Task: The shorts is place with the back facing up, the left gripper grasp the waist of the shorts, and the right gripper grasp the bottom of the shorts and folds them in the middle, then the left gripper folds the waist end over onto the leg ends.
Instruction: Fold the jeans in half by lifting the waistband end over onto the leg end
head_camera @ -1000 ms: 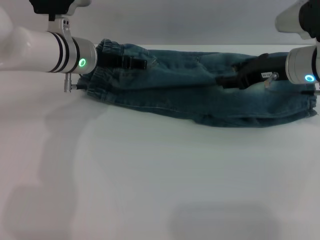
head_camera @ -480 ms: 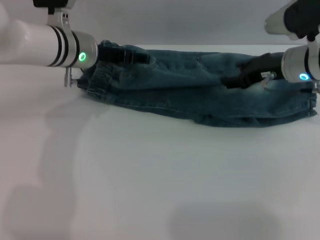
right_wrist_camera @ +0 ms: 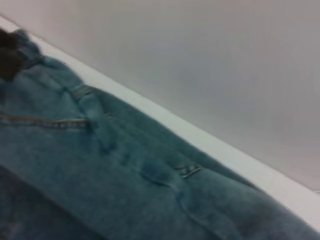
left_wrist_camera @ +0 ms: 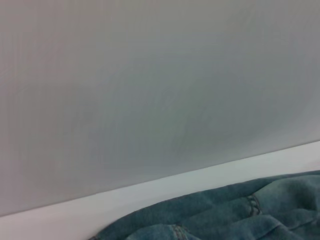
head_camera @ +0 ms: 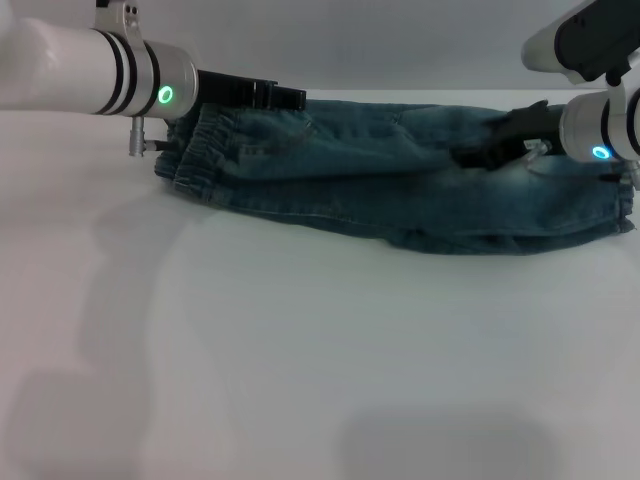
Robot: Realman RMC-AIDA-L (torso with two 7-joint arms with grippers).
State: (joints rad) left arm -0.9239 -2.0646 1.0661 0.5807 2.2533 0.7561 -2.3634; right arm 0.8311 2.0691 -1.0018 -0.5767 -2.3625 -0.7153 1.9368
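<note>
Across mid-frame: faded blue-green denim shorts (head_camera: 400, 190), folded lengthwise on white table (head_camera: 300, 350). Upper left: slim black left gripper (head_camera: 290, 97) over gathered waistband (head_camera: 205, 150), finger state unclear. Right edge: blocky black right gripper (head_camera: 478, 155) over leg ends (head_camera: 600, 215), finger state unclear.

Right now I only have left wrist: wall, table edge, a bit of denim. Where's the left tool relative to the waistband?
Observer: In the head view, the left tool is at the far edge of the shorts, just beyond the gathered waistband.
Operator: Right arm?
Observer: The right tool is over the denim, towards the leg ends.
Operator: Shorts laid out flat?
Observer: They look folded lengthwise, stretched across the table with the waistband on the robot's left.
</note>
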